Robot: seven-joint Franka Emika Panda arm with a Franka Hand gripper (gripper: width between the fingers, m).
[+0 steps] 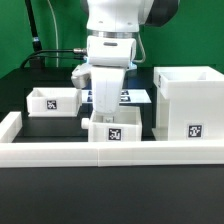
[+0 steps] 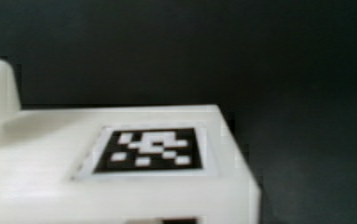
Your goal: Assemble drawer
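Note:
A small white tray (image 1: 113, 131) with a square tag on its front stands against the border wall in the middle. My gripper (image 1: 107, 117) is down on its rim. The wrist view shows that tray's tagged face (image 2: 154, 150) very close and blurred, filling the lower left of the view, so the gripper looks shut on the tray's wall. A second tagged tray (image 1: 50, 100) stands at the exterior view's left. The tall boxy housing (image 1: 188, 100) stands at the exterior view's right, open side up, tag on its front.
The long low white border wall (image 1: 60, 152) runs along the front and turns back at the left. The marker board (image 1: 137, 97) lies behind my gripper. Bare dark table (image 2: 308, 120) lies beside the held tray.

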